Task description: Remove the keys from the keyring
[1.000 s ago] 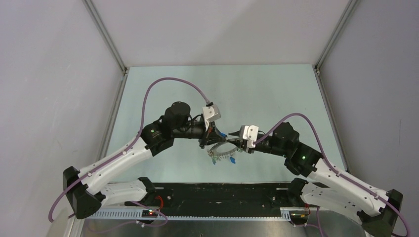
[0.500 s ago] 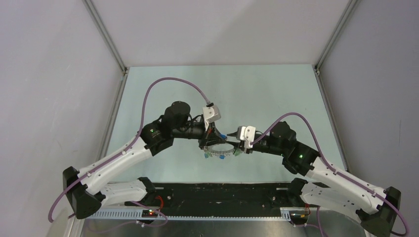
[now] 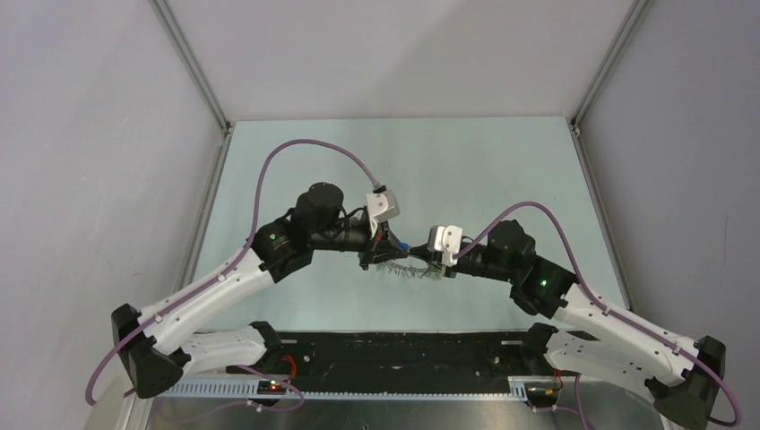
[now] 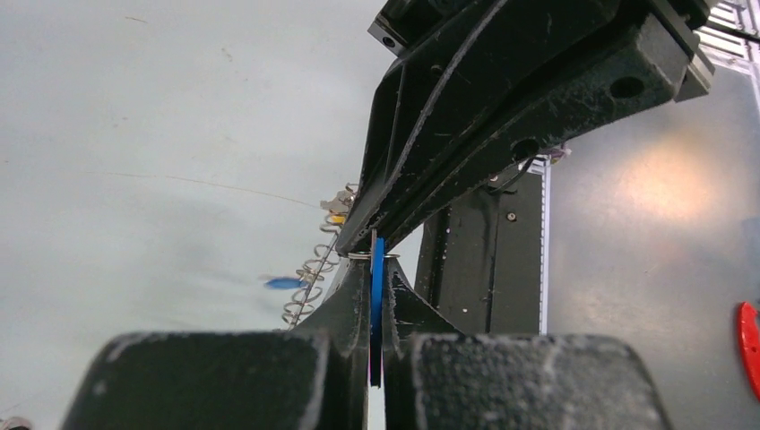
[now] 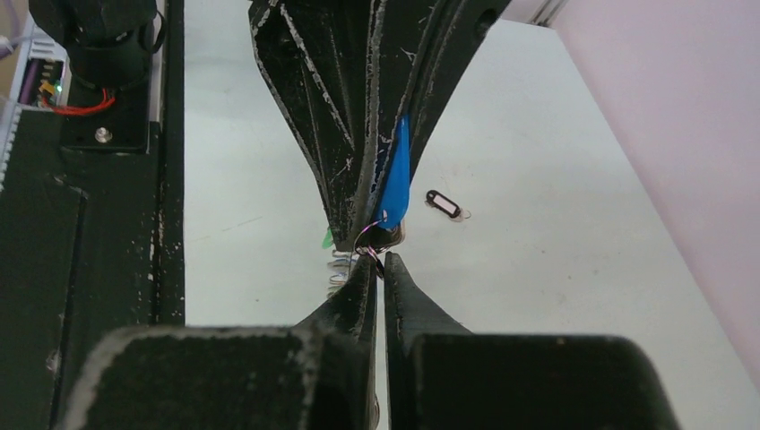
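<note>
Above mid-table: left gripper (image 4: 375, 273) clamped on a blue-tagged key (image 4: 377, 309); right gripper (image 5: 380, 262) pinched shut at its loop (image 5: 372, 240), keyring (image 3: 408, 269) hung between them. Step: freeing one key. Next, likely: pull apart carefully.

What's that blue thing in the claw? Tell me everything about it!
The blue tag is a thin, flat strip that looks like plastic. The left claw is shut on it, fingers pressing its flat sides, holding it above the table. A small wire ring hangs from one end, right where the right claw is shut.
</note>
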